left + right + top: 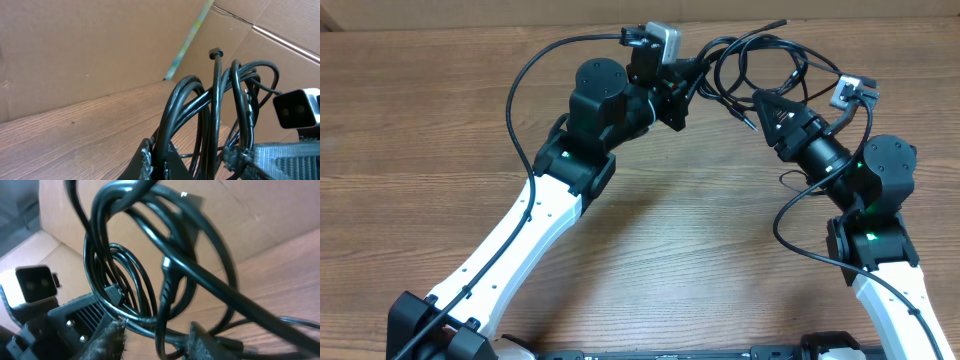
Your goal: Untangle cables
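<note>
Overhead, I see the big wooden table [650, 230] with a brown cardboard wall [75, 50] at its far edge. My left arm [520, 240] and right arm [885, 250] reach in and meet near that edge. Between them are the cables [760, 55], a knot of thin black loops close to the wall.

The left gripper [698, 72] is squeezed tight on the cables. In the left wrist view the loops rise right out of it. The right gripper [756, 100] sits in the other side of the knot. Its fingers [112, 340] stand a little apart with strands between them, but I cannot tell if it pinches one or only touches.

I think this is the pulling-apart step, and it is not far along, because the loops cross each other many times. Next I need to catch just one cable with the right gripper and draw it away slowly while the left one holds on.

The wall is close, so there is little room that way. The arms' own thick wires [520, 110] hang near, and I must not grab those. One small plug [215, 52] sticks up and could catch on a loop.
</note>
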You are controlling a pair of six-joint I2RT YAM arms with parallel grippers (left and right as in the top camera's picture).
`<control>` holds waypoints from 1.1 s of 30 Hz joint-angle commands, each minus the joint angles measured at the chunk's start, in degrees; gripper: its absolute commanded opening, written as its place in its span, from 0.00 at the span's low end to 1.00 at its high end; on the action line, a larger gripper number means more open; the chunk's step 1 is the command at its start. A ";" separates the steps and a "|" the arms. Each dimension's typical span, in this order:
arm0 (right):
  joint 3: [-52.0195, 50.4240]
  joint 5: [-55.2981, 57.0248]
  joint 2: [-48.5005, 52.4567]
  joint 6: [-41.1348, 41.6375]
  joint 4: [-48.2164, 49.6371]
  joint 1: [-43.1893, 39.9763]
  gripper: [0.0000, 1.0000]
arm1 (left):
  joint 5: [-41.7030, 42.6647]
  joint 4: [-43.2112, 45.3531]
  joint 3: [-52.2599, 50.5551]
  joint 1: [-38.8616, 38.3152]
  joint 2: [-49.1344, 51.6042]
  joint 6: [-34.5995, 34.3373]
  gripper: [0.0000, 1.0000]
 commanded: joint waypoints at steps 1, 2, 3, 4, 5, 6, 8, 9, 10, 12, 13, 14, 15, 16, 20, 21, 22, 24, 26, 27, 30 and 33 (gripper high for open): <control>1.03 -0.26 -0.46 -0.48 0.39 0.31 0.17 | 1.05 1.03 0.61 -0.11 -1.90 -1.22 0.04; 1.03 -0.28 -0.46 -0.48 0.35 0.31 0.11 | 0.87 1.07 0.61 -0.11 -1.90 -1.22 0.04; 1.03 -0.28 -0.46 -0.48 0.28 0.31 0.06 | 0.68 1.11 0.61 -0.11 -1.90 -1.22 0.04; 1.03 -0.26 -0.46 -0.48 0.15 0.31 0.04 | 0.17 1.18 0.59 -0.11 -1.90 -1.25 0.04; 1.03 -0.31 -0.46 -0.48 -0.02 0.31 0.04 | -1.05 1.20 0.61 -0.11 -1.90 -1.25 0.04; 1.03 -0.28 -0.46 -0.48 -0.13 0.31 0.04 | -1.62 1.27 0.61 -0.11 -1.90 -1.25 0.04; 1.03 -0.26 -0.46 -0.76 -0.83 0.31 0.04 | -1.92 1.88 0.61 -0.11 -1.90 -1.27 0.04; 1.03 -0.26 -0.46 -1.20 -1.25 0.31 0.04 | -1.92 2.36 0.61 -0.11 -1.90 -1.27 0.04; 1.03 -0.24 -0.46 -1.99 -1.88 0.31 0.04 | -1.95 3.52 0.61 -0.11 -1.90 -1.27 0.04; 1.03 -0.24 -0.46 -1.97 -2.43 0.31 0.04 | -1.92 4.52 0.61 -0.09 -1.90 -1.29 0.04; 1.03 -0.24 -0.46 -1.97 -2.43 0.31 0.04 | -1.90 5.16 0.61 -0.11 -1.90 -1.29 0.04; 1.03 -0.24 -0.46 -1.97 -2.40 0.31 0.04 | -1.92 5.51 0.61 -0.11 -1.90 -1.75 0.04; 1.03 -0.26 -0.46 -1.97 -2.43 0.31 0.04 | -2.03 5.81 0.59 -0.09 -1.90 -1.88 0.04; 1.03 -0.28 -0.46 -1.97 -2.49 0.31 0.04 | -2.73 6.21 0.61 -0.02 -1.90 -1.90 0.04; 1.03 -1.22 -0.46 -1.99 -4.63 0.31 0.04 | -8.15 7.91 0.61 0.00 -1.90 -4.28 0.04; 1.03 -1.90 -0.46 -2.10 -5.05 0.31 0.04 | -9.27 8.20 0.59 0.00 -1.90 -4.76 0.04; 1.03 -2.71 -0.46 -2.67 -5.81 0.31 0.04 | -13.07 8.48 0.61 0.00 -1.90 -4.92 0.04; 1.03 -3.21 -0.46 -4.26 -6.54 0.31 0.04 | -16.52 8.37 0.61 0.00 -1.90 -5.68 0.04; 1.03 -3.10 -0.46 -4.85 -7.30 0.31 0.04 | -19.23 8.33 0.61 0.00 -1.90 -7.98 0.04; 1.03 -3.10 -0.46 -4.85 -7.58 0.31 0.04 | -20.00 8.35 0.61 0.00 -1.90 -8.66 0.04; 1.01 -3.08 -0.46 -4.98 -7.93 0.31 0.04 | -21.66 8.57 0.61 0.00 -1.90 -9.84 0.04; 1.01 -3.08 -0.46 -4.98 -7.93 0.31 0.04 | -21.66 8.55 0.61 0.02 -1.90 -9.81 0.04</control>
